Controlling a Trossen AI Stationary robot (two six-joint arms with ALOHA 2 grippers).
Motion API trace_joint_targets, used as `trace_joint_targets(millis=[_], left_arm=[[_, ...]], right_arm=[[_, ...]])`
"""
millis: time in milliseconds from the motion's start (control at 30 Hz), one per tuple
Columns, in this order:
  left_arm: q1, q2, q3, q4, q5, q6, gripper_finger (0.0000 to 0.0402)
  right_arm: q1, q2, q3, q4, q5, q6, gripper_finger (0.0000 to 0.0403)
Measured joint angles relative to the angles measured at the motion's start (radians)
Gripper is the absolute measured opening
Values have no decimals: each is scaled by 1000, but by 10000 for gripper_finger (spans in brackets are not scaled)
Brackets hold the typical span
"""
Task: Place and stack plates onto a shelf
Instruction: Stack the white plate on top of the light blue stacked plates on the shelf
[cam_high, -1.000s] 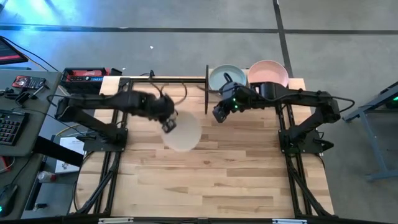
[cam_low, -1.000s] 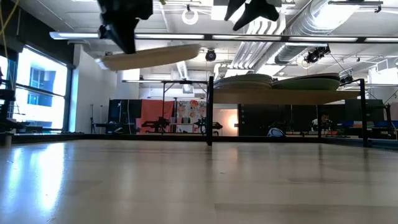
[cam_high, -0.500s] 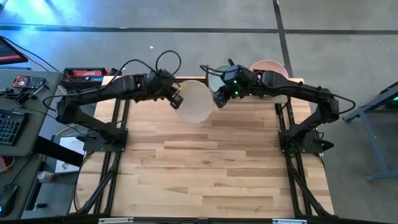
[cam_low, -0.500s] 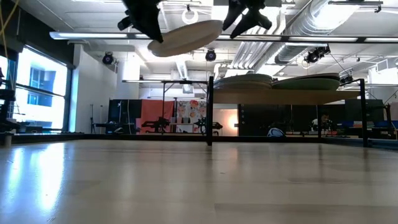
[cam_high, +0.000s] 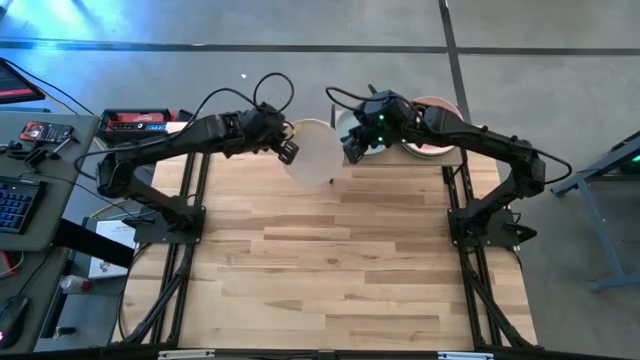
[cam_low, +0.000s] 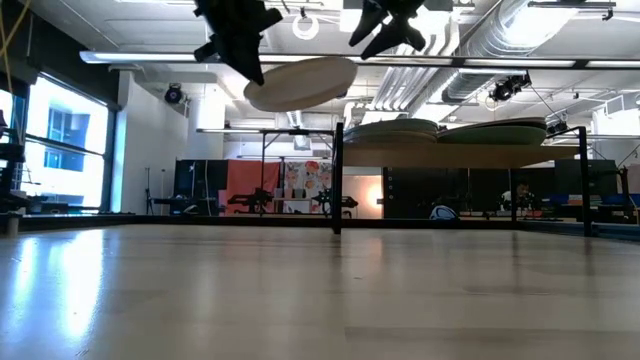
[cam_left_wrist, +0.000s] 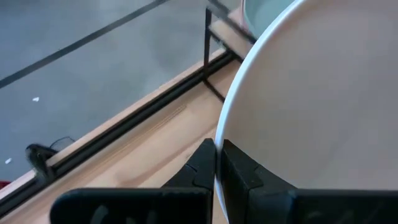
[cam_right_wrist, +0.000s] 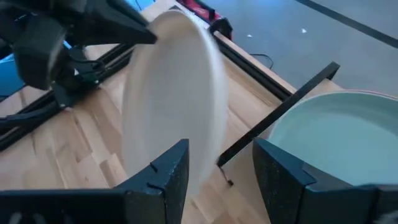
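Up near the far edge of the bench, the left gripper has its fingers clenched on the rim of a cream-white plate, carrying it in the air just beside the left end of the shelf; in the low view this plate hangs tilted, higher than the shelf board and clear of it. The right gripper hovers close by the plate's other edge, its fingers released and spread, with the plate's rim showing between them in the right wrist view; whether they touch it cannot be told. On the shelf rest a pale blue-green plate toward the left end and a pink plate toward the right, both partly hidden under the right arm in the high view. A black upright post of the shelf frame stands at its left end, just beside the carried plate
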Motion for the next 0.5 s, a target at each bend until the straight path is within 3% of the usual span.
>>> trace_joint_targets(millis=[500], left_arm=[[-10,25,1,142,12,27,1]], right_arm=[[-22,0,0,-48,12,-25,148]])
